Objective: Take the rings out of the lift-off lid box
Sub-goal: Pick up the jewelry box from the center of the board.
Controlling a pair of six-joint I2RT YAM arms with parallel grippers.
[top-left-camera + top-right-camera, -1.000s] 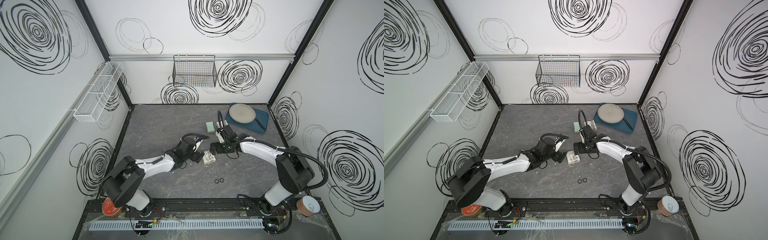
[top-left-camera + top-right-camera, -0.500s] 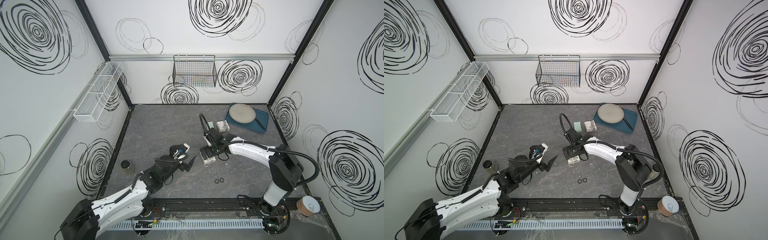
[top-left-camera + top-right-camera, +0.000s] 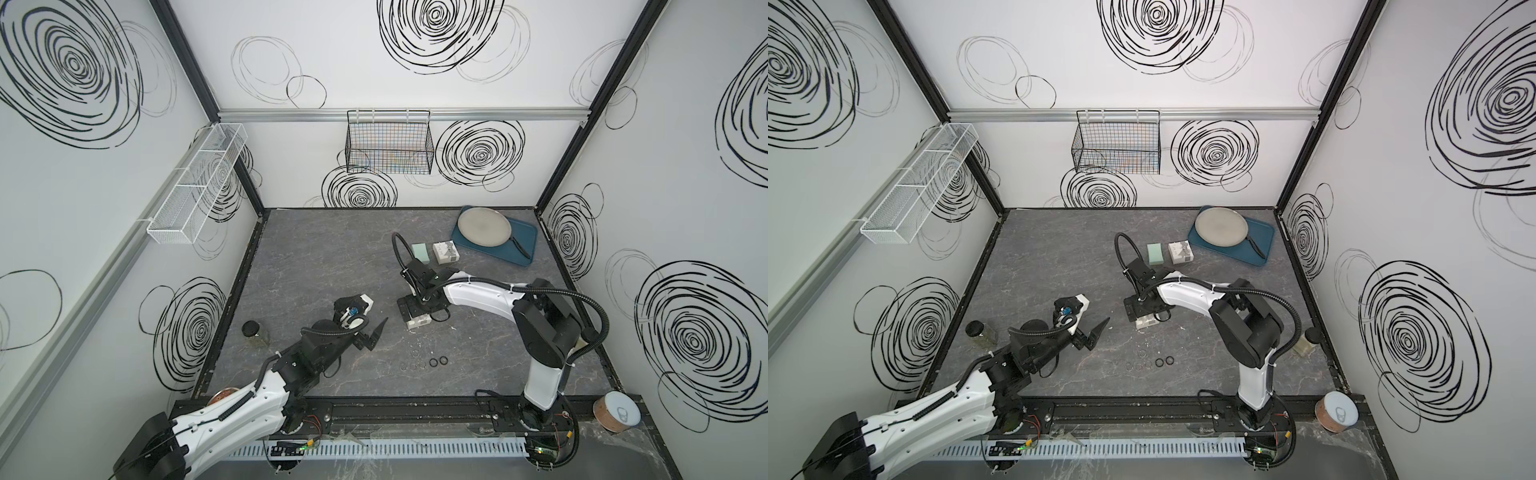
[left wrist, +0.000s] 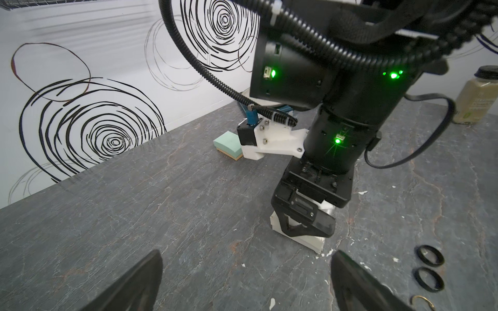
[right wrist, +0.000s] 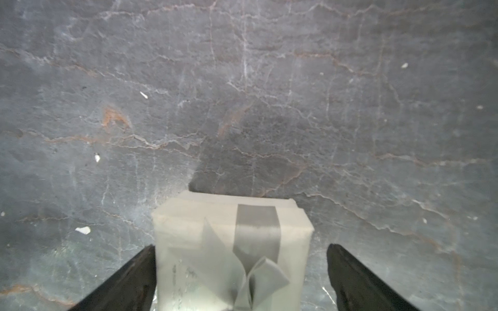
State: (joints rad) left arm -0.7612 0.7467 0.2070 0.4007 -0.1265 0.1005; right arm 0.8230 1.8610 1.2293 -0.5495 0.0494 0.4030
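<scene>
Several rings lie loose on the table in both top views, two black and the rest pale. The left wrist view shows the two black rings. The lift-off lid box, white with a grey ribbon bow on top, stands behind them. My right gripper points down over it, open, a finger on each side. My left gripper hangs open and empty above the table to the box's left.
Behind the right arm are a green sponge, a second white ribboned box and a blue tray with a grey pan. Jars stand at the table's left and right edges. A can sits front right.
My left arm has drawn back from the box toward the front left. My right gripper has shifted over onto the box. Both stay open.
</scene>
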